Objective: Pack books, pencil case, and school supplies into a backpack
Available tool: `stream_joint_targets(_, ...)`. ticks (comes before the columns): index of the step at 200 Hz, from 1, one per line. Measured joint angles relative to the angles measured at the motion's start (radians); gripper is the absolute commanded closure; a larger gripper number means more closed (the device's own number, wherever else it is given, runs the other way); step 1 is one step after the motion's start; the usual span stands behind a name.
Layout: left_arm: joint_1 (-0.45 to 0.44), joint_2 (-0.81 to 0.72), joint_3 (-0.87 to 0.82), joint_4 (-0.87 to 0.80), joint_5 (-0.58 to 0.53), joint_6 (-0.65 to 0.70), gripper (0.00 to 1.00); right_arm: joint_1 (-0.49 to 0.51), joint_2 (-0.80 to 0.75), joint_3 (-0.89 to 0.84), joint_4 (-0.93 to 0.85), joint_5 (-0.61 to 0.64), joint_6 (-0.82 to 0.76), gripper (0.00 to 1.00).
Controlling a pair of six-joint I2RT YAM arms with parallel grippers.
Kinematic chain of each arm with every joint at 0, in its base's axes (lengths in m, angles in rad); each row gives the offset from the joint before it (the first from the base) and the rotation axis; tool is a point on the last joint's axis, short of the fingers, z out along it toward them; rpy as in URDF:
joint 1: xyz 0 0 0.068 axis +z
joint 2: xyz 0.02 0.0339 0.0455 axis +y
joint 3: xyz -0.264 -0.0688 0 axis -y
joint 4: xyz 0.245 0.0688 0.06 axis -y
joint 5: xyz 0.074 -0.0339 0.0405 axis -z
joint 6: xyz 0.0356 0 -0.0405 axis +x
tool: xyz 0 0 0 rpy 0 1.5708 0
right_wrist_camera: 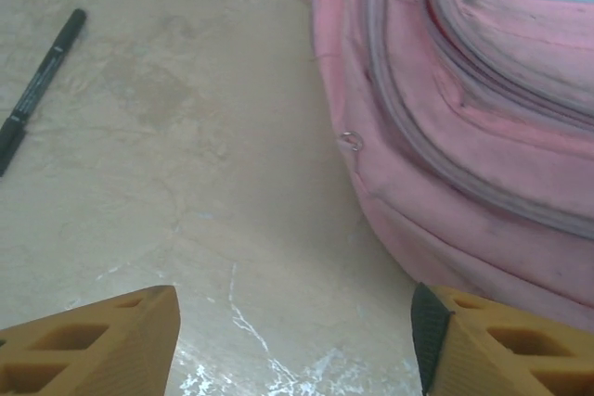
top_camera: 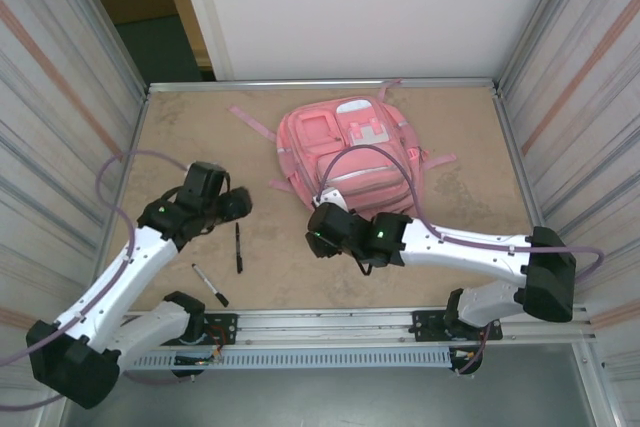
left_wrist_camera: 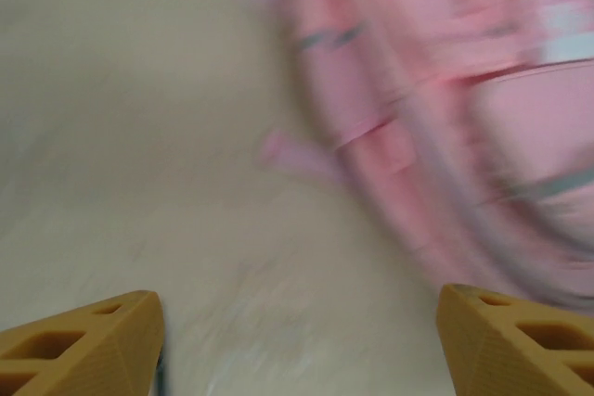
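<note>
Orange, lattice-moulded fingertips [right_wrist_camera: 93,340] of your right gripper [right_wrist_camera: 292,345] are framing the bottom of the right wrist view. They are standing wide apart, with only the tan, mottled tabletop [right_wrist_camera: 186,183] lying between them. Your left gripper [left_wrist_camera: 297,354] is showing the same pose in the motion-blurred left wrist view, its fingers spread and gripping nothing.

From above, you are looking at both arms reaching inward from the near rail. A slim white pen with a black cap [top_camera: 210,285] is lying on the tabletop closest to the left arm's base. A second slim pen, a black one [top_camera: 238,247], is lying a little farther in, apart from the first, near the left gripper and between the two grippers.

Beyond them, the large pink fabric backpack with zipped front pockets and white and light-blue patches [top_camera: 345,152] is lying flat, front upward, toward the far middle of the table. Its near edge is sitting just beside the right gripper; you cannot tell whether they are touching. A purple cable [top_camera: 385,152] is arching over the backpack.
</note>
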Motion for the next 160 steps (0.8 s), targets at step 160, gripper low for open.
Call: stream_joint_targets(160, 0.411, 0.196, -0.308, -0.089, 0.236, -0.259, 0.60, -0.068, -0.154, -0.025, 0.016, -0.038, -0.053, 0.23)
